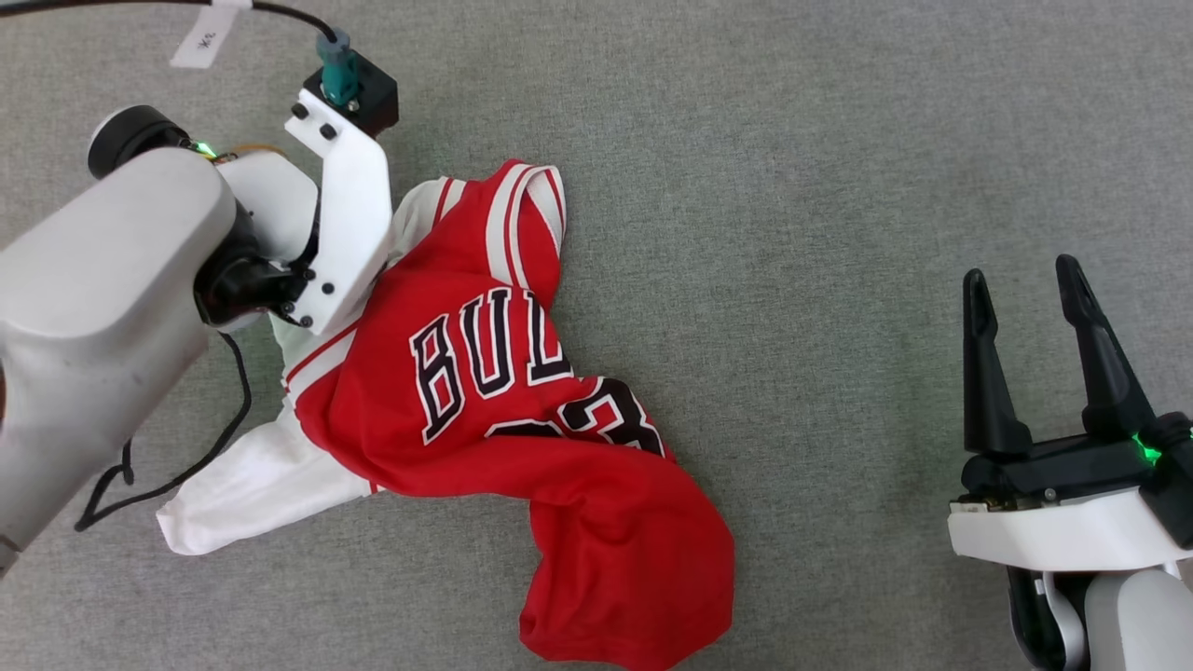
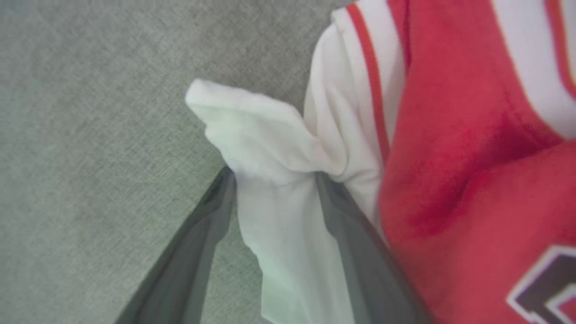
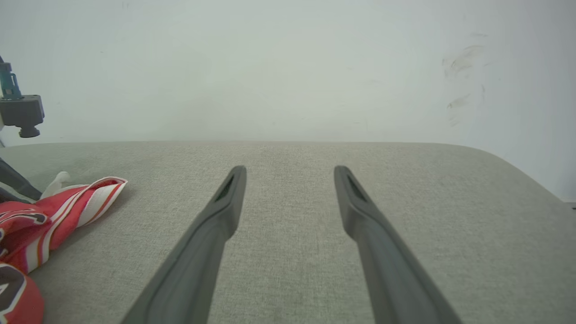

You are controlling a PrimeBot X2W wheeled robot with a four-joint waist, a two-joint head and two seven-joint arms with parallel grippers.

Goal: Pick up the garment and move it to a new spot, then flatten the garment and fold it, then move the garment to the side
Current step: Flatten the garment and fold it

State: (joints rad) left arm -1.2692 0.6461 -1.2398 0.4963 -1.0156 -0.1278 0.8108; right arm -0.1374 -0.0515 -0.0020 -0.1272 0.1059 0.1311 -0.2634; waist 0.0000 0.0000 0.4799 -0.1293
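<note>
The garment (image 1: 522,438) lies crumpled on the grey cloth surface, red with black "BULLS" lettering face up and a white sleeve (image 1: 242,494) spread toward the lower left. My left arm reaches over its upper left side. In the left wrist view my left gripper (image 2: 274,173) is open, and its two fingers straddle a bunched fold of the other white sleeve (image 2: 279,211) beside the red body (image 2: 450,135). My right gripper (image 1: 1021,270) stands open and empty at the far right, well clear of the garment (image 3: 67,202), its fingers (image 3: 211,243) hovering over bare cloth.
The grey fabric surface (image 1: 839,186) extends all around. A white label (image 1: 205,37) and a black cable (image 1: 177,475) lie at the left. A pale wall (image 3: 288,67) stands beyond the surface's far edge.
</note>
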